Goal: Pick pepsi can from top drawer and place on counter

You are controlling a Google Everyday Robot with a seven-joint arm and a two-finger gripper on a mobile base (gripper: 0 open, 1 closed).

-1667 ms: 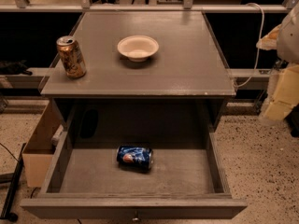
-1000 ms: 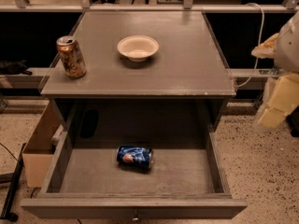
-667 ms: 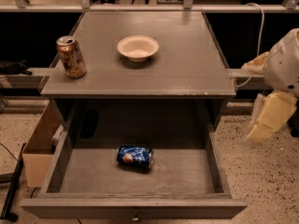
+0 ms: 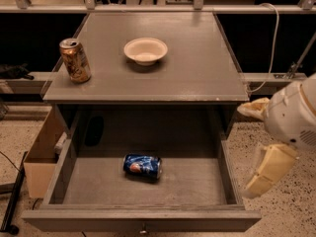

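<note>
The pepsi can (image 4: 142, 166) lies on its side on the floor of the open top drawer (image 4: 148, 216), a little left of the middle. The counter (image 4: 197, 68) is the grey top above the drawer. My gripper (image 4: 244, 152) hangs at the right, just outside the drawer's right wall and below the counter's front right corner. Its two cream fingers (image 4: 269, 169) are spread apart and hold nothing. It is well to the right of the pepsi can and not touching it.
A gold-brown can (image 4: 75, 59) stands upright at the counter's left front. A white bowl (image 4: 145, 50) sits mid-counter. A tan wooden box (image 4: 42, 152) stands on the floor left of the drawer. A white cable (image 4: 269, 48) hangs at the right.
My arm and gripper have moved left and down, from beside the counter's right edge toward the drawer's right side. The pepsi can, gold-brown can and bowl have not moved.
</note>
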